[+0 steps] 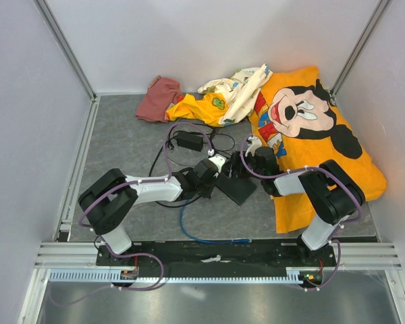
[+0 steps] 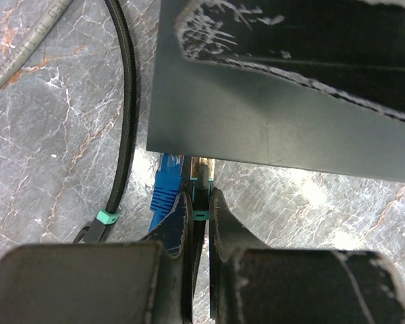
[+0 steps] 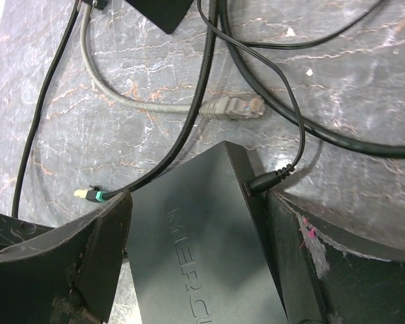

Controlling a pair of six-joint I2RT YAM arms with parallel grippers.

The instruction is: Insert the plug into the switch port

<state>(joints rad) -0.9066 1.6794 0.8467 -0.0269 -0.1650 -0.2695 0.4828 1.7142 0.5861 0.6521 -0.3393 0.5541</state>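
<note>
Left wrist: left jaws, pinching a teal-banded black connector (image 2: pixel 201 192), are holding the right plug, not the bright-blue one (image 2: pixel 166 185) alongside; wide right jaws are clasping the black switch box (image 3: pixel 202 256).

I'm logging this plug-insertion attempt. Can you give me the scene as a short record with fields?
switch: black box on the grey table
plug: black with a teal band, at the switch's front edge, between the fingers of the left hand; seated or not, cannot tell
left hand: shut, a thin teal-banded connector between its fingers
right hand: fingers wide, one on each side of the switch; firm grip unclear
loose: grey cable end lying unplugged on the table
</note>
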